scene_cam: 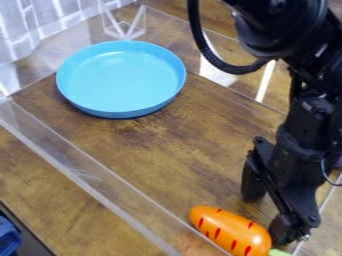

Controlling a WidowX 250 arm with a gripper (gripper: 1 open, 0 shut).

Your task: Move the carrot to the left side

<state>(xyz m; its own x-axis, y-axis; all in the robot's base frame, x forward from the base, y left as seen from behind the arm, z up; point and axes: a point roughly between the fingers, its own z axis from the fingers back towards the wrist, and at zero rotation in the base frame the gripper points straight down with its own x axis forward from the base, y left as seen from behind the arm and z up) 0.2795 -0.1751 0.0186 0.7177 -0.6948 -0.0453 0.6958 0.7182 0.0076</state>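
Camera view shows the carrot (230, 229) lying on the bench (160, 160) at the frame's bottom edge, long axis roughly left-right with its leafy end rightward, just below-left of the wide-open, empty, downward-pointing pincer (278, 192).

Glossy orange plastic carrot (230, 229), smooth blue plastic plate (120, 78), matt black pincer (285, 213), all on a dark wood-grain surface (147, 150).

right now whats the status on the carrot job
Gripper open, low over the table, holding nothing. Carrot lying free at its fingertips. Blue plate sits on the left.
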